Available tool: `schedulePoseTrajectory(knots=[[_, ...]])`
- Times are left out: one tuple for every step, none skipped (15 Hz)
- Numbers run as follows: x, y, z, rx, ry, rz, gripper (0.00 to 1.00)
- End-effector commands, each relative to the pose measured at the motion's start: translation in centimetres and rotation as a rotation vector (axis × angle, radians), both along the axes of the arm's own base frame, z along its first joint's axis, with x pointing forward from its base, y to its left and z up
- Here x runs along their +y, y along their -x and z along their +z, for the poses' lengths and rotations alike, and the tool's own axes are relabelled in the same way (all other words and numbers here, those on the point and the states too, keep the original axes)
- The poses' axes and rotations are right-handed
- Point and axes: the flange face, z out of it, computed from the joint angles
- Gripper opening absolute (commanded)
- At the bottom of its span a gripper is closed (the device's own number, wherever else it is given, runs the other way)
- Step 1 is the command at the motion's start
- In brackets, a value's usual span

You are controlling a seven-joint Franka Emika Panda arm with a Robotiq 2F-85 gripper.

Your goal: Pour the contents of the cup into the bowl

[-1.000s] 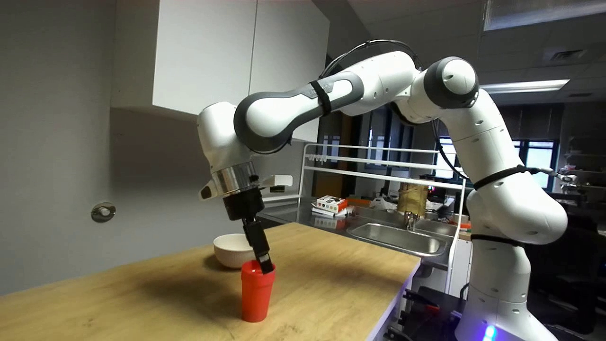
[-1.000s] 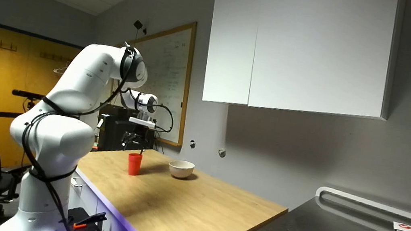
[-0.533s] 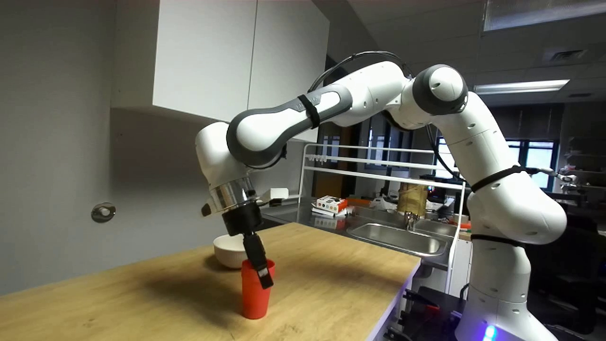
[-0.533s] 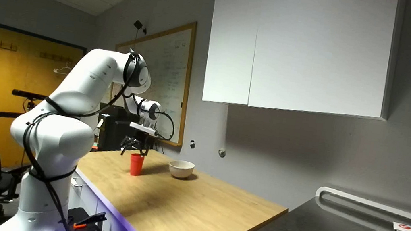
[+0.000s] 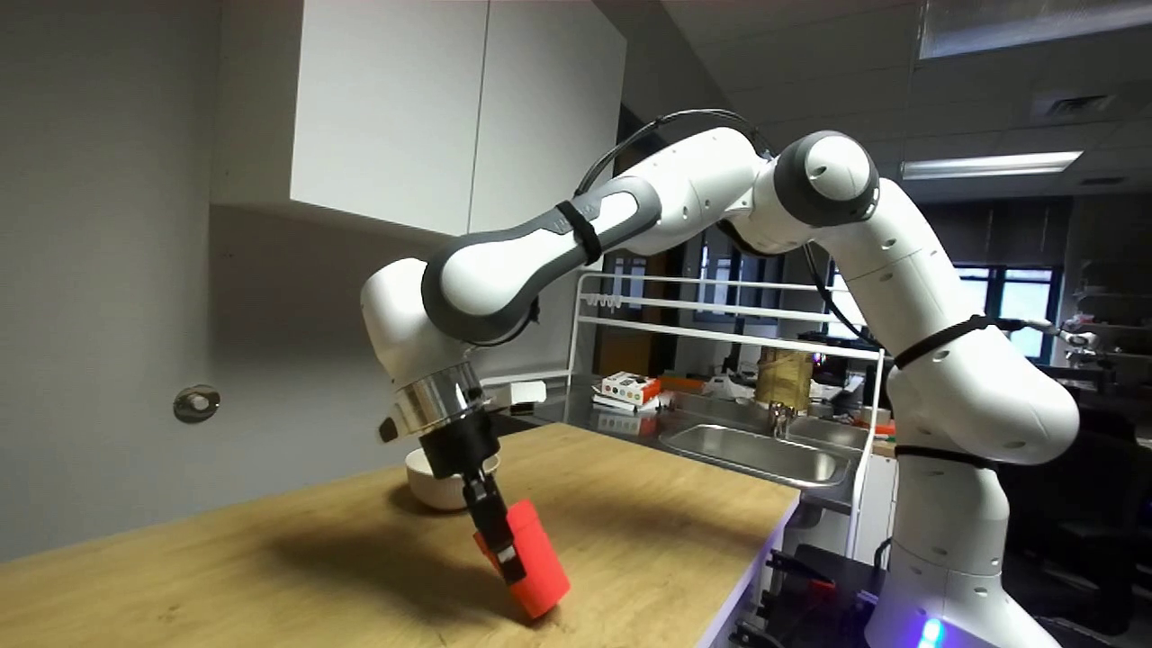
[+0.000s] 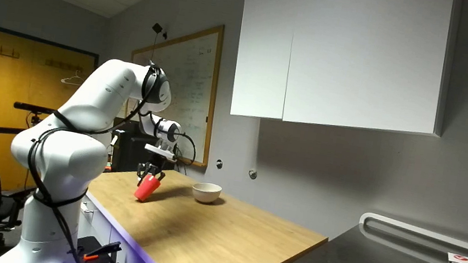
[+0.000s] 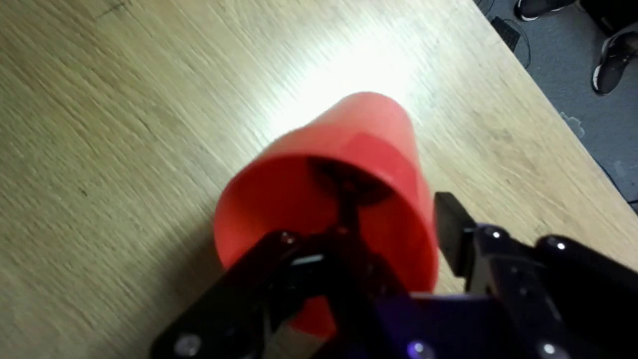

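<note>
The red cup (image 5: 542, 562) leans at the gripper in both exterior views, its base toward the table's front edge. In the wrist view the cup's mouth faces the camera, and a dark patch inside could be shadow or contents. My gripper (image 7: 397, 197) has one dark finger over the mouth, seemingly inside it. The opposite finger (image 7: 451, 234) stands outside, close beside the cup's right wall. Space shows between the inner finger and that wall. Behind the gripper sits the cream bowl (image 6: 206, 193), upright on the wooden tabletop (image 6: 218, 236) and outside the wrist view.
A white cabinet (image 5: 387, 108) hangs above the back of the table. Beyond the table's end lie a sink (image 5: 765, 450), a white rack (image 5: 729, 333) and a red-and-white box (image 5: 630, 387). Someone's shoes (image 7: 612, 65) show past the table edge.
The gripper has come down and its fingers have drawn nearer each other. The cup, upright before, has tipped over to a slant, its base swinging toward the table's front edge. The bowl has stayed put.
</note>
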Motion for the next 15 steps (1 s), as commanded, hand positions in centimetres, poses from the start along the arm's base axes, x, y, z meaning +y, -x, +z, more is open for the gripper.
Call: schedulePoseTrajectory(knots=[[0.5, -0.3, 1.2, -0.026, 0.012, -0.014, 0.14], [0.5, -0.4, 1.4, -0.034, 0.016, -0.018, 0.05], [0.5, -0.4, 1.8, -0.044, 0.019, -0.022, 0.02], [0.5, -0.4, 2.5, -0.059, 0.020, -0.024, 0.00], [0.4, -0.5, 3.2, -0.073, 0.022, -0.029, 0.00], [0.2, -0.5, 4.4, -0.096, 0.018, -0.031, 0.03], [-0.1, -0.5, 5.5, -0.119, 0.016, -0.032, 0.01], [-0.5, -0.6, 7.0, -0.145, 0.011, -0.032, 0.01], [-0.9, -0.8, 8.1, -0.167, 0.007, -0.033, 0.02], [-1.5, -1.2, 9.9, -0.195, -0.004, -0.032, 0.02], [-2.1, -1.6, 11.2, -0.214, -0.014, -0.034, 0.02], [-2.8, -2.3, 12.8, -0.237, -0.029, -0.042, 0.02], [-3.6, -3.0, 14.3, -0.254, -0.050, -0.043, 0.02], [-4.4, -3.7, 15.7, -0.269, -0.071, -0.043, 0.02], [-5.2, -4.5, 16.9, -0.286, -0.095, -0.044, 0.02]])
